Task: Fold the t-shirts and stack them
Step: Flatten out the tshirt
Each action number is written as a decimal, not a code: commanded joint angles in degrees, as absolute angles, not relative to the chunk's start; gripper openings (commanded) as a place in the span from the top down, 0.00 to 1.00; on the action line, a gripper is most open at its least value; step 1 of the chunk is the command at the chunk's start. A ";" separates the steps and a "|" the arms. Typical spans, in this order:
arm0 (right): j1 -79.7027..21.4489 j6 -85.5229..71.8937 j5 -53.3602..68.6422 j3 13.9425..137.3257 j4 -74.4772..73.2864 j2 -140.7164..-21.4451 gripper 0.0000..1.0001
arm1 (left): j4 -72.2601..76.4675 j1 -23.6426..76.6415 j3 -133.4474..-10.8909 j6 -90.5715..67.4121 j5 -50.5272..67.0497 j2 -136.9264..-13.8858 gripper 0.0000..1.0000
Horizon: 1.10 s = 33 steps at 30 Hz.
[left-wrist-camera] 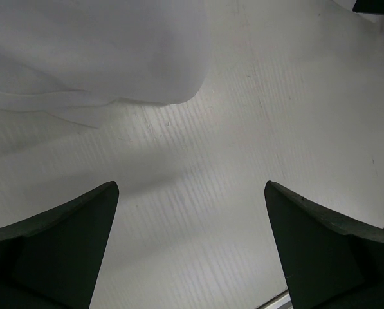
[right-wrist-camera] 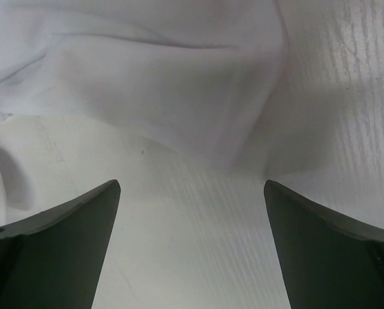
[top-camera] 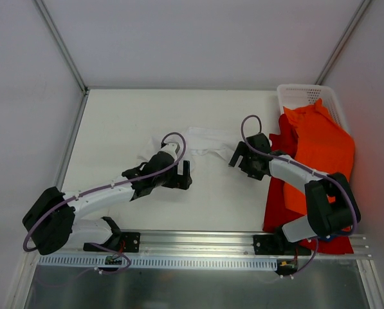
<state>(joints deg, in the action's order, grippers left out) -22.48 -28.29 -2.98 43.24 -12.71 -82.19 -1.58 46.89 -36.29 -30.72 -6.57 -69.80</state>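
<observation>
Centrally, one white t-shirt [top-camera: 208, 140] lies crumpled on the counter [top-camera: 121, 122] between the left pincer [top-camera: 186, 172] and the right pincer [top-camera: 234, 156]. Both are spread wide above bare surface, just short of the cloth's edges. Open counter runs leftward to the wall. Along the right edge, one orange t-shirt [top-camera: 320, 151] overlies one red t-shirt [top-camera: 275, 203], its top in one mesh basket [top-camera: 300, 96].
</observation>
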 commanded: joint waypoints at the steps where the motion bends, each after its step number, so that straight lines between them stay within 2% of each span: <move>1: -21.97 -28.91 -2.98 45.18 -10.90 -84.81 0.01 | 2.81 47.02 -34.90 -30.85 -8.44 -71.02 0.01; 5: -21.36 -30.58 -4.13 44.56 -10.20 -87.10 0.02 | 4.57 46.93 -33.23 -30.41 -9.40 -70.05 0.01; 11: -20.57 -31.20 -5.10 43.94 -8.70 -88.42 0.27 | 5.19 46.58 -31.64 -30.32 -9.41 -68.65 0.01; 14: -20.57 -31.11 -5.10 43.86 -8.26 -88.77 0.44 | 5.54 46.49 -30.59 -30.41 -10.10 -67.86 0.01; 17: -20.57 -30.94 -5.19 43.51 -8.09 -88.77 0.66 | 5.80 46.49 -29.71 -30.94 -11.07 -67.15 0.01; 18: -20.57 -30.94 -5.19 43.33 -7.91 -88.77 0.83 | 5.89 46.41 -29.36 -31.20 -11.42 -66.97 0.01; 20: -20.57 -30.76 -5.19 43.16 -7.91 -88.77 0.98 | 5.89 46.41 -29.09 -31.46 -12.21 -66.54 0.01; 29: -20.57 -29.18 -8.60 42.36 -11.85 -82.02 1.00 | 5.27 42.46 -25.49 -35.85 -24.95 -59.33 0.01; 33: -20.57 -27.86 -11.68 43.68 -16.60 -76.83 1.00 | 5.10 39.48 -27.32 -35.95 -24.96 -62.47 0.01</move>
<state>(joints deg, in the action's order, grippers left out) -20.80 -29.43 -7.57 42.37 -12.08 -82.35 4.45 41.45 -26.22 -34.06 -21.61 -60.51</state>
